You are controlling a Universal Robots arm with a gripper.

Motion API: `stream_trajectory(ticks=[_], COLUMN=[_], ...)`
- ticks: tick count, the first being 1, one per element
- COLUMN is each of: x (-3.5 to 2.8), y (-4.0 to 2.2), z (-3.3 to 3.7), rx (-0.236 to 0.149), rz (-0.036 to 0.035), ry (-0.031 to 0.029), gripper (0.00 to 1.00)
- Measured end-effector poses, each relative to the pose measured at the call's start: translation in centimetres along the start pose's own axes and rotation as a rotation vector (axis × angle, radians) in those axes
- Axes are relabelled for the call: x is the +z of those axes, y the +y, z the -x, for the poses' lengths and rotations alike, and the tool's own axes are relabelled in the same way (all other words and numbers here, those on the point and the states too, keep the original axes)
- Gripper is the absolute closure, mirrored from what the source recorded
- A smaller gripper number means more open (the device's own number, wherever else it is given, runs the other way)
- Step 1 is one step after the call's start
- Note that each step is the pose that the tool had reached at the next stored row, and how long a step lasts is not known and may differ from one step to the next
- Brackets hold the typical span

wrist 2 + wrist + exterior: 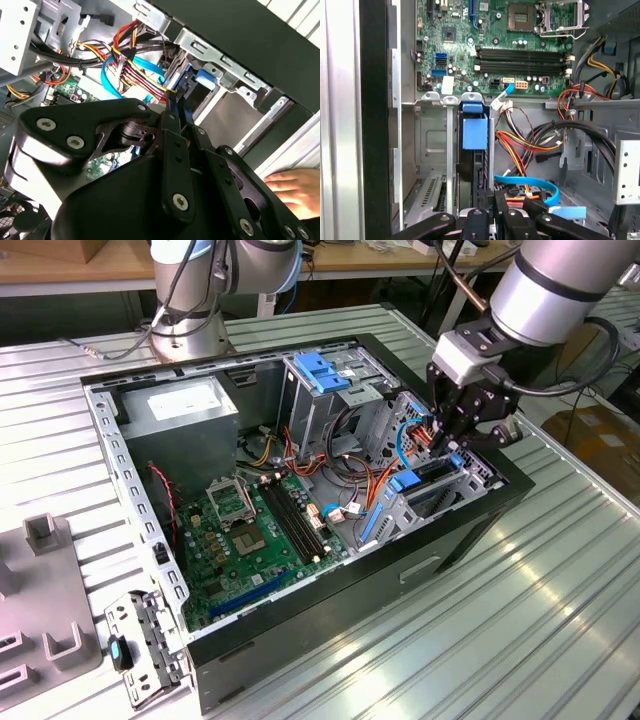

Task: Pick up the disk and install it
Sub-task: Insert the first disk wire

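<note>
Gripper (452, 445): low in the open computer case (480, 510), at the drive bay on the exterior view's right; fingers (176, 107) nearly together, clamped on the disk's cable connector.
Disk (472, 155): upright in the bay, blue rails (474, 131) showing.
Obstacles: cable bundle (132, 65) just beside the fingers.
Bystander: hand (295, 187) near the case, on the counter (560, 620).

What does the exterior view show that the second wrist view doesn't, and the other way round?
The exterior view alone takes in the whole open computer case on the slatted table, the grey power supply box and the robot's base. The second wrist view alone catches a person's hand. Both show the gripper in the drive bay among coloured cables.
</note>
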State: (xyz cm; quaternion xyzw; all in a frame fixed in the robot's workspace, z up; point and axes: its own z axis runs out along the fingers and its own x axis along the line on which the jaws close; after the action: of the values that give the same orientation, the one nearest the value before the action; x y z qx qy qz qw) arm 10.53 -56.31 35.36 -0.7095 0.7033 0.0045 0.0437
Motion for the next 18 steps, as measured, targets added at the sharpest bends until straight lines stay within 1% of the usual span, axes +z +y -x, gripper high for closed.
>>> stream_trajectory(ticks=[3,7,11,16,18], x=[0.1,0.17,0.31,0.36,0.41], y=[0.0,-0.05,-0.19,-0.2,-0.19], z=[-0.19,-0.39,-0.57,-0.73,-0.75], rx=[-0.002,-0.018,-0.013,-0.008,-0.008], rz=[0.0001,0.0012,0.001,0.0009,0.0009], ry=[-0.0002,-0.0013,-0.0007,0.0043,0.005], gripper=[0.83,0.83,0.83,0.83,0.83])
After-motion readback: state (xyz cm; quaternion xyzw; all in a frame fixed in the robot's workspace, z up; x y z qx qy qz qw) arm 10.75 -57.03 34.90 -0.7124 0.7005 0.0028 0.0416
